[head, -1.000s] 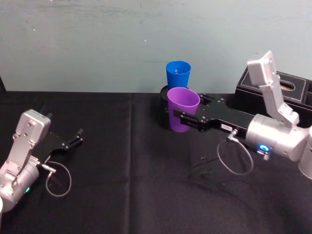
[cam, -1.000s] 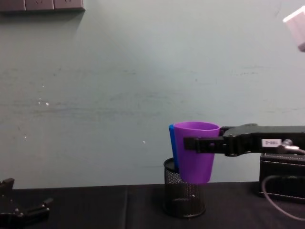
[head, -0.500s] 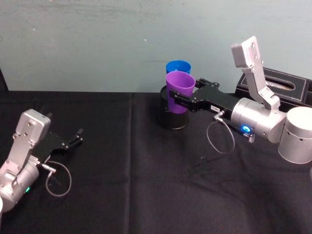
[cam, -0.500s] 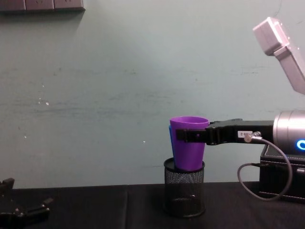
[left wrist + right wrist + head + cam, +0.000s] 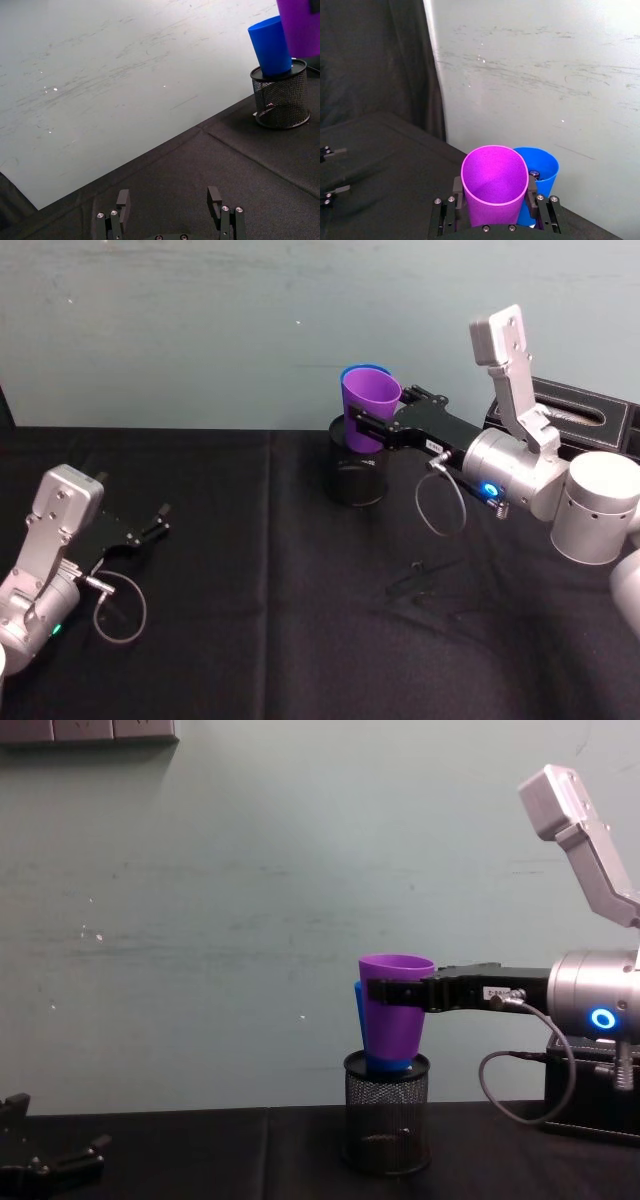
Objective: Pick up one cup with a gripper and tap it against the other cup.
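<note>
My left gripper rests low over the worktop, jaws apart and holding nothing, well apart from the work.

My right gripper is clamped around the purple cup just below its rim, holding it upright and clear of the worktop. The blue cup stands just beyond the gripped cup, on the side away from my wrist. It is seated on top of the mesh pen holder below my fingertips. Whether the two cup walls touch I cannot tell — they are at least just beside each other.

Hazards:
- The blue cup sits loose on top of the holder, so a hard forward push could tip both.
- The purple cup's base hangs near the holder's rim — any descent could catch it.
- The smooth, tapered wall may slip in my grip on impact.
</note>
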Available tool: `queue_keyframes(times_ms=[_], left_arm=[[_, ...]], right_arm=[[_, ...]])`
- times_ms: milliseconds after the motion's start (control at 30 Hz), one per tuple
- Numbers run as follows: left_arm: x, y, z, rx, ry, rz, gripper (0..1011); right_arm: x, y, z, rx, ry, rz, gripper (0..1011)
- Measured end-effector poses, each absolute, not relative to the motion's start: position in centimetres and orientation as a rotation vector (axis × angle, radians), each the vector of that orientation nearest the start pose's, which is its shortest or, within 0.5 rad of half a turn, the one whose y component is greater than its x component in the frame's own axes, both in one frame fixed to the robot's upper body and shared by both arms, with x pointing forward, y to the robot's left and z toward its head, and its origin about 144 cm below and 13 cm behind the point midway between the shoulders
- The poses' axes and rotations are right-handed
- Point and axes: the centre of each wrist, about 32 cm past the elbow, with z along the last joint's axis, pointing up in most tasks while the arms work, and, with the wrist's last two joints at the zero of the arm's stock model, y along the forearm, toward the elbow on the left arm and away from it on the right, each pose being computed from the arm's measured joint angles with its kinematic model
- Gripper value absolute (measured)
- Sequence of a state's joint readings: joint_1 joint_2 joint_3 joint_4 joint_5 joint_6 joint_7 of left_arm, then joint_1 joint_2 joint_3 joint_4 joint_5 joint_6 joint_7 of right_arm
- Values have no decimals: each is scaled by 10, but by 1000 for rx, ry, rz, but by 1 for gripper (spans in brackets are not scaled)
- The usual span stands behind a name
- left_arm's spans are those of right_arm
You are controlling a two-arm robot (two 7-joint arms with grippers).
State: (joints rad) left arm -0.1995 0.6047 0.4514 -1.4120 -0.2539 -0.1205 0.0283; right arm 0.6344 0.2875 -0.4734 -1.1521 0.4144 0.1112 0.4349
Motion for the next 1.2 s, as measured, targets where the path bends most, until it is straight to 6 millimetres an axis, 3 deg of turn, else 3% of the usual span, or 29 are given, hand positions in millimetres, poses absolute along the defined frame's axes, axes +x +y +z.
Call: queue_keyframes(times_ms=[533, 1200], left_arm=[[489, 310, 1140, 304, -285, 1248, 1012], [489, 310, 1140, 304, -285, 1248, 1012]], right_arm=[[626, -211, 1237, -86, -31, -880, 718], [627, -211, 1236, -86, -25, -879, 718]])
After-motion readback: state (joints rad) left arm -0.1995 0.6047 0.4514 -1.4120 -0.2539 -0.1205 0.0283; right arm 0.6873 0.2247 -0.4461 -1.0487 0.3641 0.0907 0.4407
